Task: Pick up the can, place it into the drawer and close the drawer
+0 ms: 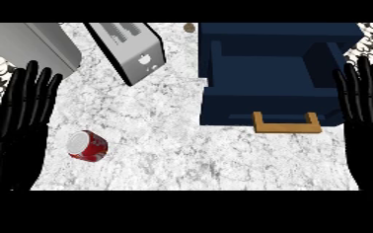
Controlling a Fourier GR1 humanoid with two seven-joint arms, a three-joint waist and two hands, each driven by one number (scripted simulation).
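A red can [87, 146] with a silver top stands upright on the marble counter [160, 128] at the lower left. A dark blue drawer [273, 74] stands open at the upper right, its tan handle [286, 124] facing me. My left hand [22, 123] rests open at the left edge, fingers up, just left of the can and apart from it. My right hand [358, 113] rests open at the right edge, beside the drawer's front corner. Neither hand holds anything.
A silver toaster [131, 49] lies tilted at the upper middle. A grey metal appliance [40, 44] fills the upper left corner. A small brown round thing [189, 27] sits at the back by the drawer.
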